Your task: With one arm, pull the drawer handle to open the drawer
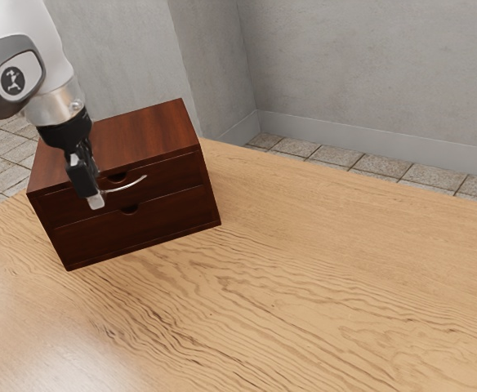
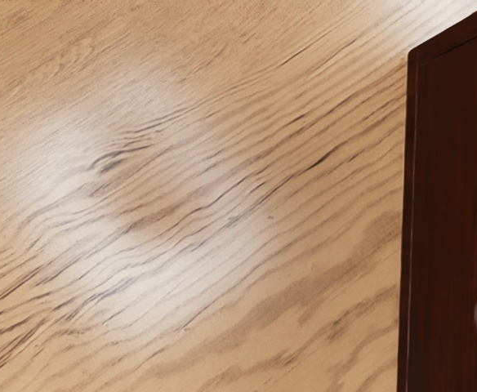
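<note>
The drawer handle (image 1: 127,184), a thin silver bar, sits on the upper drawer (image 1: 173,171) of the dark wooden cabinet (image 1: 132,135) at the desk's (image 1: 304,278) far side. That drawer's front looks flush with the one below. Your tool (image 1: 94,196) hangs at the handle's end nearer the exterior view's left. You cannot tell whether it is apart or clamped.
</note>
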Available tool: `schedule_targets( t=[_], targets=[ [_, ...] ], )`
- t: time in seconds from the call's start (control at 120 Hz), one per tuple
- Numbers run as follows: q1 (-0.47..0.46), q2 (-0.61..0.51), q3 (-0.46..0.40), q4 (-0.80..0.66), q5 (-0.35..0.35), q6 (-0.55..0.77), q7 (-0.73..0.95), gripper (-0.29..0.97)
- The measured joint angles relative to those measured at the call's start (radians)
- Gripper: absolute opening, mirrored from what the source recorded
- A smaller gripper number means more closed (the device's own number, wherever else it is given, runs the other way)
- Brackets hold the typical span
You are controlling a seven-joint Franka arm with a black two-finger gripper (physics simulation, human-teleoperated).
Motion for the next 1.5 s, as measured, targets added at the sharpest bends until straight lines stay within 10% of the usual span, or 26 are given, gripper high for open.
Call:
schedule_targets(
  t=[1.5],
  targets=[
    [0.074, 0.104, -0.035, -0.032, 0.206, 0.247, -0.237, 0.51]
  ],
)
